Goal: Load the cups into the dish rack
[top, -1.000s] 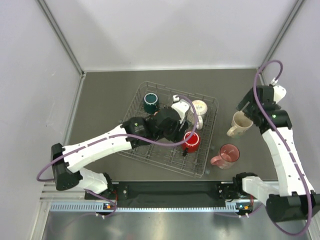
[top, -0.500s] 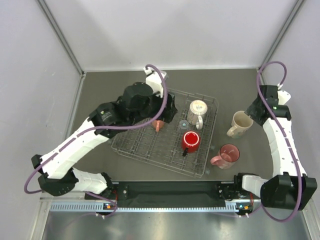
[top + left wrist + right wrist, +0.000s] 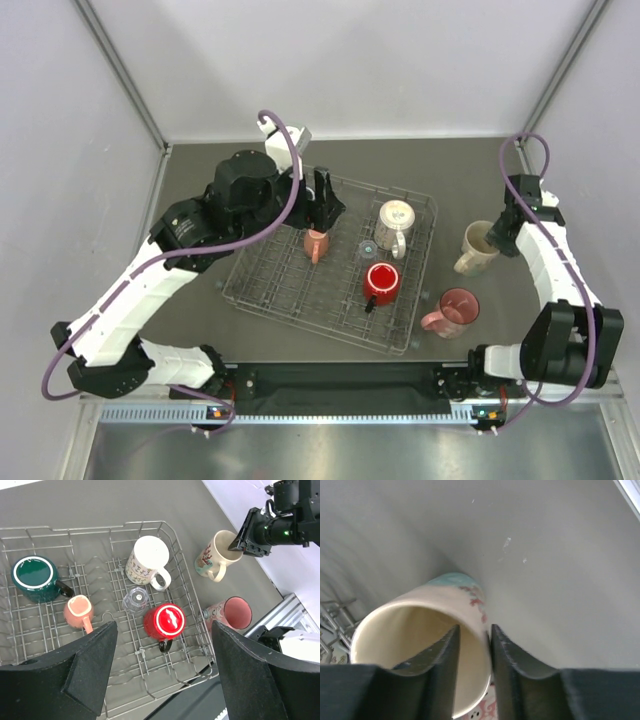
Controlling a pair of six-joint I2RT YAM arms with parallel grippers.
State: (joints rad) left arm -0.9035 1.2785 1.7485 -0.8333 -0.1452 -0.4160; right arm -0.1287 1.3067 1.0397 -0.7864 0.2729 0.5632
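Note:
The dish rack (image 3: 262, 292) (image 3: 100, 529) holds a dark teal cup (image 3: 34, 575), a small salmon cup (image 3: 316, 243) (image 3: 78, 611), a clear glass one (image 3: 136, 598), a patterned cream mug (image 3: 394, 222) and a red cup (image 3: 382, 283). My left gripper (image 3: 322, 205) (image 3: 164, 625) hangs open above the rack's far left, holding nothing. To the right of the rack stand a cream cup (image 3: 478, 248) (image 3: 420, 625) and a translucent pink cup (image 3: 452, 310). My right gripper (image 3: 497, 236) (image 3: 475, 632) is closing on the cream cup's wall, one finger inside and one outside.
The enclosure's right wall (image 3: 600, 200) rises close behind the right arm. A black rail (image 3: 340, 380) runs along the table's near edge. In the right wrist view the rack's wires (image 3: 332, 610) show at the left edge.
My left gripper rose from the rack's middle toward its far left, leaving the salmon cup in the rack. My right gripper came down over the cream cup's rim and began closing on its wall.

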